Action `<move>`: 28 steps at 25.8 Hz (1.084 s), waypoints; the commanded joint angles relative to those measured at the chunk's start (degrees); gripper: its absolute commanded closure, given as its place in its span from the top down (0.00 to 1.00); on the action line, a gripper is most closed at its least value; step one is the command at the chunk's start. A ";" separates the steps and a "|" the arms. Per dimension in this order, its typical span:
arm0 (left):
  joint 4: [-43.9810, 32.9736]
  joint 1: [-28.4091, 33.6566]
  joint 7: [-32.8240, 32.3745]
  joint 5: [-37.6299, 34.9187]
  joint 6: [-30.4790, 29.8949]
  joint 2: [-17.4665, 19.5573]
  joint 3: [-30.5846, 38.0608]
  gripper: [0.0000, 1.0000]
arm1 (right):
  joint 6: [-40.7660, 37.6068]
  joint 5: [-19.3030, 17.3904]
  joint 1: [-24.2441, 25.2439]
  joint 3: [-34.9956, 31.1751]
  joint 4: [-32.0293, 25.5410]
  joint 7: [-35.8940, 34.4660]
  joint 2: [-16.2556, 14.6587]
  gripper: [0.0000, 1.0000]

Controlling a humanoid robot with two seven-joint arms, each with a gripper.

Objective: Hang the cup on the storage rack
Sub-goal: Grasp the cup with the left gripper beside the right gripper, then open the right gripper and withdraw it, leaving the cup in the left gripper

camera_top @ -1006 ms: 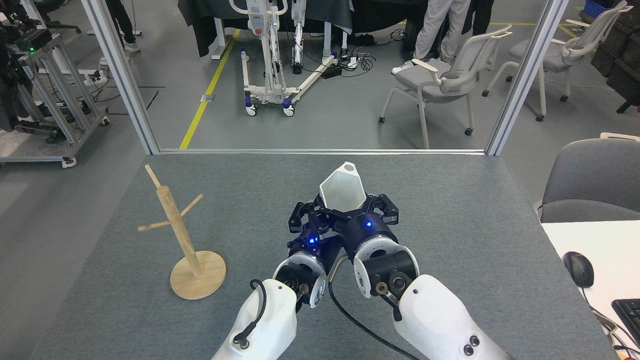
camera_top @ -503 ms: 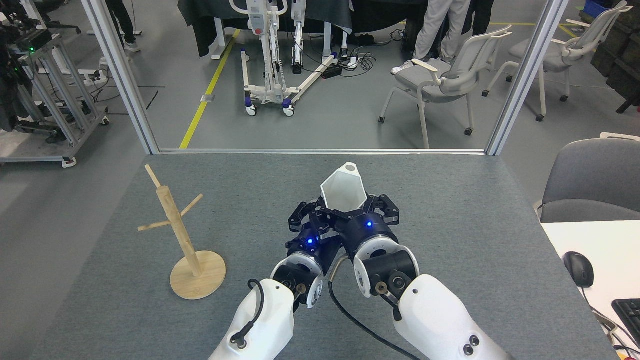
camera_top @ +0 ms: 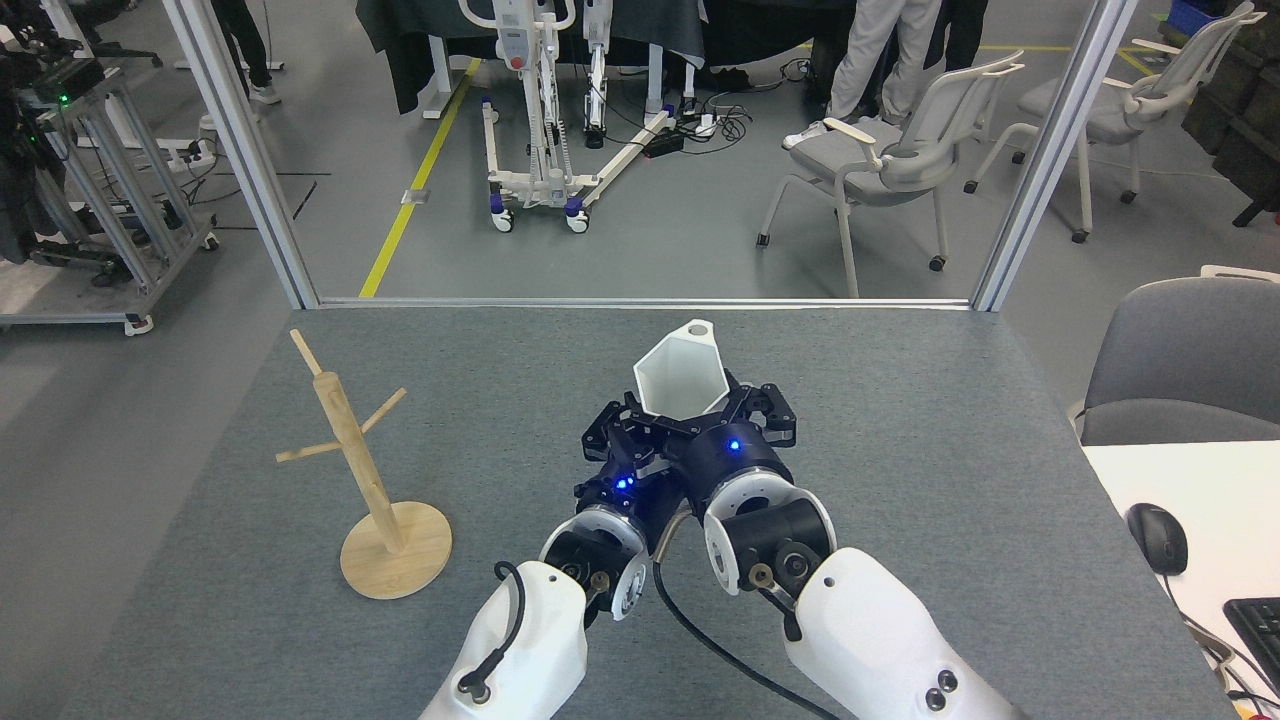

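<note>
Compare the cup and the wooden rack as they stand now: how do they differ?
The cup is white and faceted; the storage rack is light wood, a slim post with pegs. The cup sits at the grippers near table centre; the rack stands free on the left, untouched. The cup is tilted, its mouth towards the camera; the rack is upright. Both are over the grey table.

There is only one view, from the robot's own head, looking forward and down onto the grey table. Both arms enter from the bottom edge, near 6 o'clock, and are close to the camera. The far table edge lies across the middle. Beyond it, toward 12 o'clock, the view reaches the floor and the chairs, farther away.
</note>
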 commanded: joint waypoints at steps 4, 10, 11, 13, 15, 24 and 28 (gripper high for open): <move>-2.67 0.17 0.87 -0.09 -1.89 0.03 -0.01 0.00 | 0.02 0.11 0.71 0.00 -0.98 -0.07 -0.68 0.99; -2.67 0.17 0.87 0.00 -2.94 0.03 -0.01 0.00 | 0.02 0.20 1.59 -0.09 -2.92 -0.07 -1.91 0.99; -2.67 0.17 0.87 0.00 -2.94 0.03 -0.01 0.00 | 0.10 0.20 1.77 -0.09 -3.00 -0.07 -2.09 0.99; -2.76 0.17 0.87 0.00 -2.94 0.03 -0.01 0.00 | 0.02 0.20 1.94 -0.17 -3.79 -0.07 -2.70 0.99; -2.76 0.26 0.96 -0.09 -2.94 0.03 -0.01 0.00 | 0.02 0.29 2.30 -0.17 -4.76 -0.07 -3.84 0.99; -3.90 1.22 0.87 -0.09 -2.94 0.03 -0.01 0.00 | 0.02 0.38 7.48 -0.44 -8.72 -3.93 -8.41 0.99; -3.90 1.40 0.96 -0.09 -2.94 0.03 -0.01 0.00 | 0.02 0.38 8.54 -0.44 -9.24 -5.96 -9.82 0.99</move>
